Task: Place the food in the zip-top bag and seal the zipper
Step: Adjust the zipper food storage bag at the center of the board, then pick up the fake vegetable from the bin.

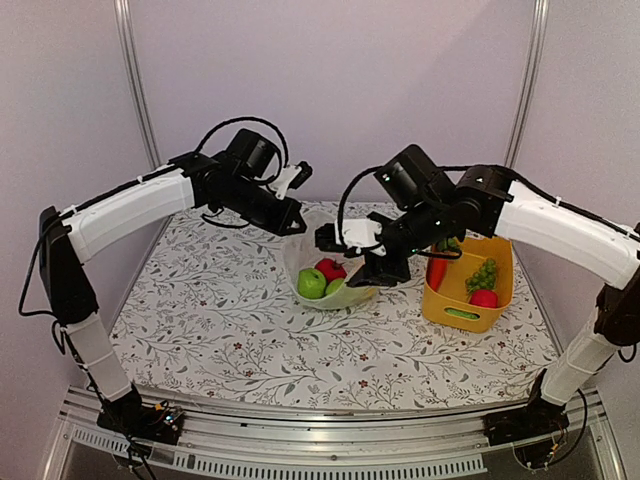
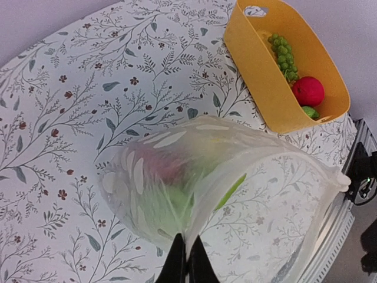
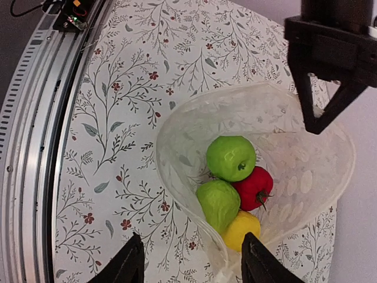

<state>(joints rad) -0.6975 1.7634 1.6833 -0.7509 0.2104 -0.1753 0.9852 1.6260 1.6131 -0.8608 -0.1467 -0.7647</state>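
Observation:
The dotted zip-top bag (image 1: 330,285) stands open mid-table. In the right wrist view the bag (image 3: 306,177) holds two green apples (image 3: 231,158), a red round fruit (image 3: 254,187) and a yellow lemon (image 3: 241,229). My left gripper (image 2: 187,262) is shut on the bag's far rim and holds it up; it also shows in the top view (image 1: 292,218). The zipper strip (image 3: 171,188) runs along the open mouth. My right gripper (image 3: 191,265) is open and empty just above the bag's near rim. Green grapes (image 1: 482,274), a red fruit (image 1: 484,298) and the carrot (image 1: 437,270) lie in the yellow bin (image 1: 455,315).
The yellow bin (image 2: 265,82) stands right of the bag, close to the right arm's wrist. The floral tablecloth (image 1: 220,320) covers the table. The metal rail (image 3: 23,147) runs along the near edge. Walls close in at the back and sides.

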